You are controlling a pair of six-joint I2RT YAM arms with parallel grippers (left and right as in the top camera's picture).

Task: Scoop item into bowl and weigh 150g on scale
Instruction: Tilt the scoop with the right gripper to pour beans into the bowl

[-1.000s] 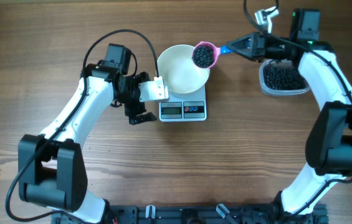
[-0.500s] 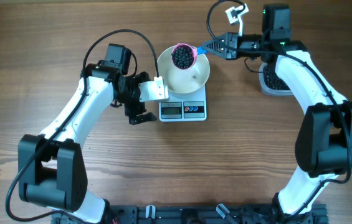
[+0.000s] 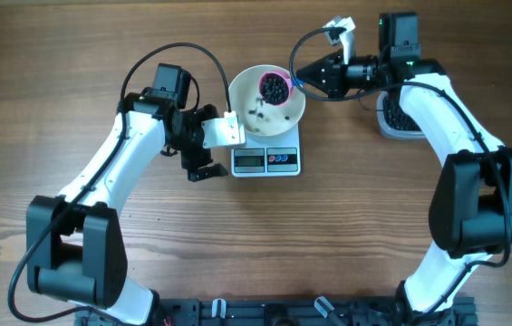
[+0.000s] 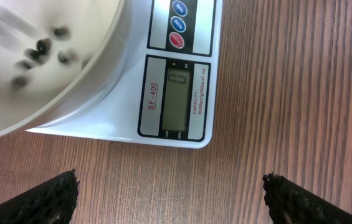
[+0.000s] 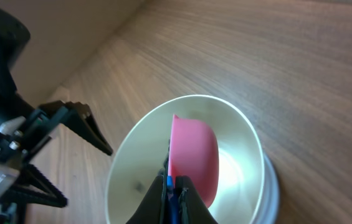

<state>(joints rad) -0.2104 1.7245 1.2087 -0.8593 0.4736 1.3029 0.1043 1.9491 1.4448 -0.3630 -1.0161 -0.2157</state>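
Since a moment ago the pink scoop (image 3: 276, 86) has tipped over the white bowl (image 3: 242, 100), and a scatter of black beans (image 3: 257, 113) now lies on the bowl's floor, which was bare before. A dark clump of beans is still in the scoop's cup. The right claw (image 3: 305, 77) is pressed together on the scoop's blue handle. Its own camera shows the pink cup (image 5: 194, 155) turned on its side above the bowl's inside (image 5: 132, 162). The bowl sits on the white scale (image 3: 266, 161), whose display and buttons face the robot. In the left wrist view the display (image 4: 177, 96) shows a faint mark that I cannot read, and a few beans (image 4: 38, 50) show blurred inside the bowl wall (image 4: 88, 74). The left claw (image 3: 210, 141) is spread wide just beside the scale's left edge, apart from it, with both dark fingertips (image 4: 45, 199) over bare wood. The clear tub (image 3: 384, 127) of beans stands on the table to the right of the bowl, largely hidden under the right arm.
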